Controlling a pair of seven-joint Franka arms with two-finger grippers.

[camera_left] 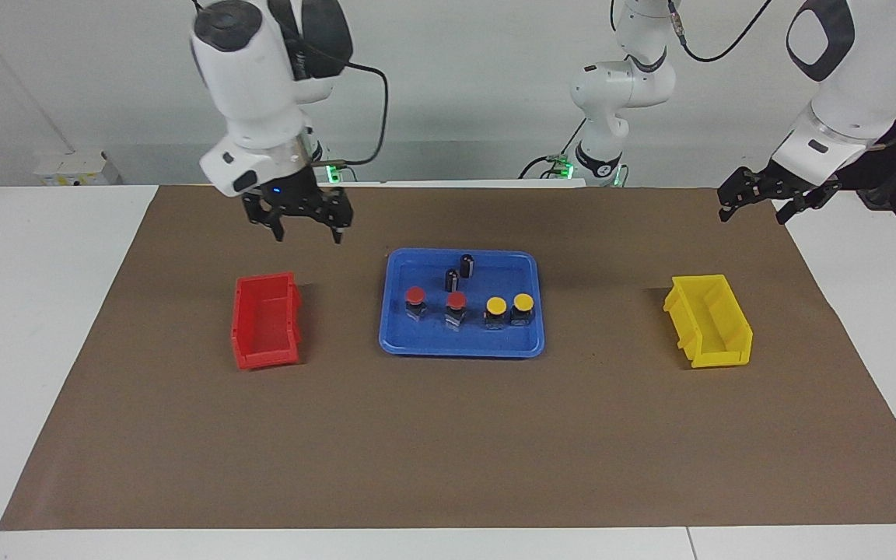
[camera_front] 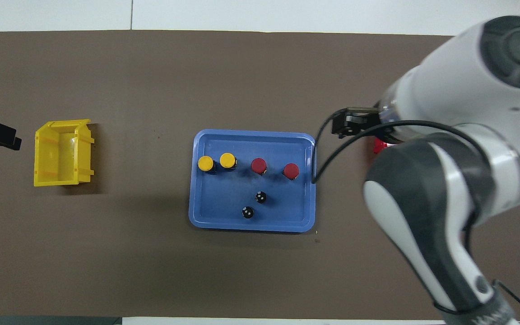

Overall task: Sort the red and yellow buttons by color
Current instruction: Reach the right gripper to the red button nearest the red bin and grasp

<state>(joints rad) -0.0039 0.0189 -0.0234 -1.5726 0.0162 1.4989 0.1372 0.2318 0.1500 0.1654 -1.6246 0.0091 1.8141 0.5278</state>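
Two red buttons [camera_left: 415, 295] [camera_left: 456, 300] and two yellow buttons [camera_left: 497, 306] [camera_left: 523, 301] stand in a row in the blue tray [camera_left: 401, 344]. From overhead the yellow caps [camera_front: 205, 163] [camera_front: 227, 160] lie toward the left arm's end and the red caps [camera_front: 258, 165] [camera_front: 291, 170] toward the right arm's end. My right gripper [camera_left: 308, 233] hangs open and empty over the mat, between the red bin [camera_left: 265, 320] and the tray. My left gripper [camera_left: 753, 211] waits open over the mat's edge, at the left arm's end.
A yellow bin [camera_left: 708, 320] sits at the left arm's end of the mat. Two small dark cylinders [camera_left: 467, 265] [camera_left: 452, 279] stand in the tray, nearer the robots than the buttons. In the overhead view the right arm [camera_front: 445, 149] covers nearly all of the red bin.
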